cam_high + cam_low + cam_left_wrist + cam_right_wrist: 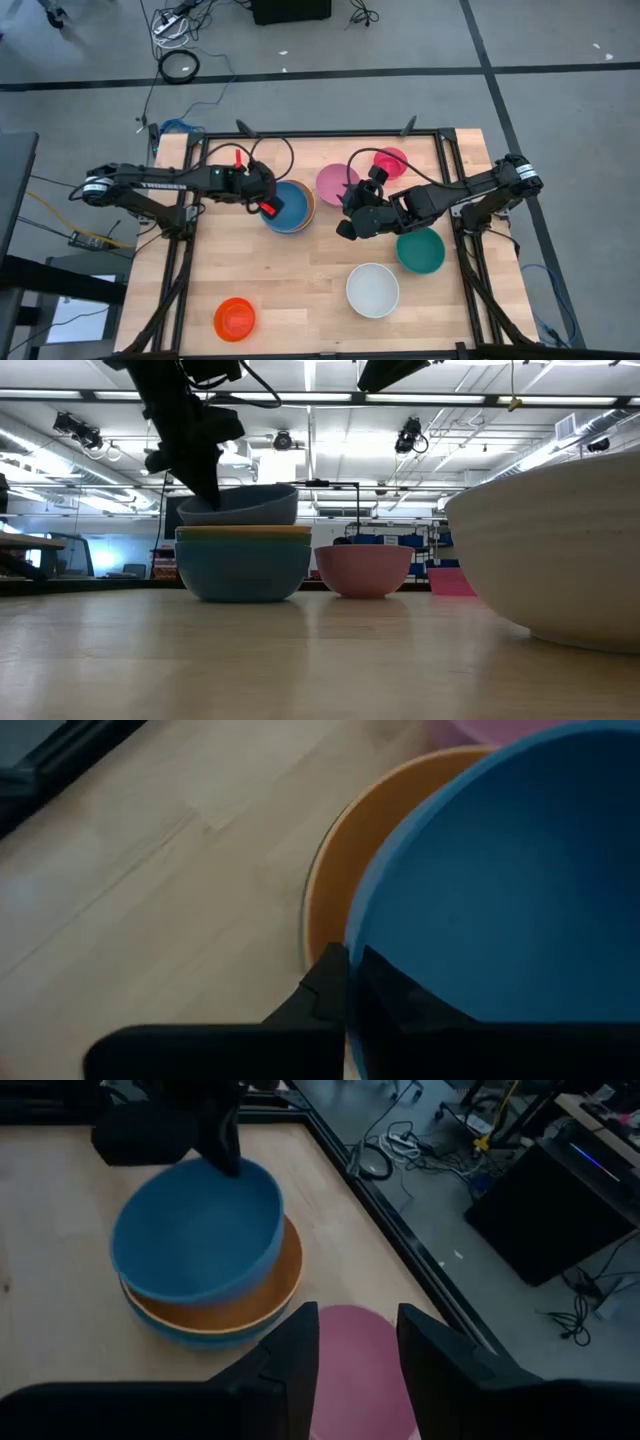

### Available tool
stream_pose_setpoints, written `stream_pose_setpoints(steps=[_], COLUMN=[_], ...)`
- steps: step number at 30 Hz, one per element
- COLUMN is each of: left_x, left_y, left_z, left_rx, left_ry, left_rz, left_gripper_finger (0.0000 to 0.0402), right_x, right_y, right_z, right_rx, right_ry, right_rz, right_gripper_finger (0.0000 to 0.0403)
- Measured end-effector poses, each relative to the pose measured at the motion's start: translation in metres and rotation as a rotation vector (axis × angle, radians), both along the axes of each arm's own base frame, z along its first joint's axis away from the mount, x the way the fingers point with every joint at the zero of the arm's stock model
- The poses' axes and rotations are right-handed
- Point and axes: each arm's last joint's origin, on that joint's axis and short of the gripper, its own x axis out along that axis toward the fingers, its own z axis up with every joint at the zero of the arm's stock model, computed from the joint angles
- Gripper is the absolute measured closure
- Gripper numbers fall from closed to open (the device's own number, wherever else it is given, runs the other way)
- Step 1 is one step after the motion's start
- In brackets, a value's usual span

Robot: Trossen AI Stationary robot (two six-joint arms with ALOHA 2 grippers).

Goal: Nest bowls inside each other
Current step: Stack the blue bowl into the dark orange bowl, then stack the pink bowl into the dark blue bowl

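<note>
My left tool [268, 207] pinches blue bowl [290, 203] rim, seating it in orange bowl [262, 1302], near counter's far edge. Right tool [357, 1342] open, empty, seemingly over pink bowl [335, 182]. Magenta [391, 161], teal [421, 250], white [373, 290], red-orange [235, 318] unnested.

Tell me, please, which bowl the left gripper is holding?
The blue bowl, topmost of the stack: the left gripper pinches its rim, above the orange bowl.
</note>
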Motion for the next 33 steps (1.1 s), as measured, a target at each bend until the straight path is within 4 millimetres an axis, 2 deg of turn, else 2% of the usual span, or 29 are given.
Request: stream_pose_setpoints(steps=[5, 11, 14, 18, 23, 25, 28, 33], left_x=[0.004, 0.004, 0.006, 0.008, 0.003, -0.004, -0.012, -0.025], left_y=[0.003, 0.002, 0.001, -0.004, -0.014, -0.019, -0.023, -0.029], left_z=[-0.001, 0.003, 0.008, 0.028, 0.065, 0.078, 0.093, 0.098], left_rx=[0.005, -0.015, -0.039, -0.03, 0.041, 0.075, 0.107, 0.104], left_ry=[-0.05, -0.053, -0.068, -0.102, -0.128, -0.09, -0.048, 0.03], left_rz=[0.008, -0.002, -0.02, -0.058, -0.095, -0.097, -0.095, -0.088], left_gripper_finger=[0.033, 0.0296, 0.0291, 0.029, 0.0289, 0.0289, 0.0289, 0.0289], right_x=[0.0, -0.001, -0.003, 0.0, 0.001, 0.001, 0.003, 0.005], right_y=[-0.002, -0.013, -0.028, -0.058, -0.099, -0.112, -0.121, -0.123], right_z=[-0.001, -0.005, -0.009, -0.014, -0.035, -0.046, -0.068, -0.095], right_rx=[0.024, 0.046, 0.079, 0.239, 0.391, 0.452, 0.534, 0.587], right_ry=[0.009, 0.071, 0.13, 0.17, 0.202, 0.191, 0.166, 0.094], right_rz=[0.013, -0.008, -0.03, -0.046, -0.07, -0.05, 0.011, 0.091], right_gripper_finger=[0.028, 0.0281, 0.028, 0.0281, 0.027, 0.0259, 0.0241, 0.022])
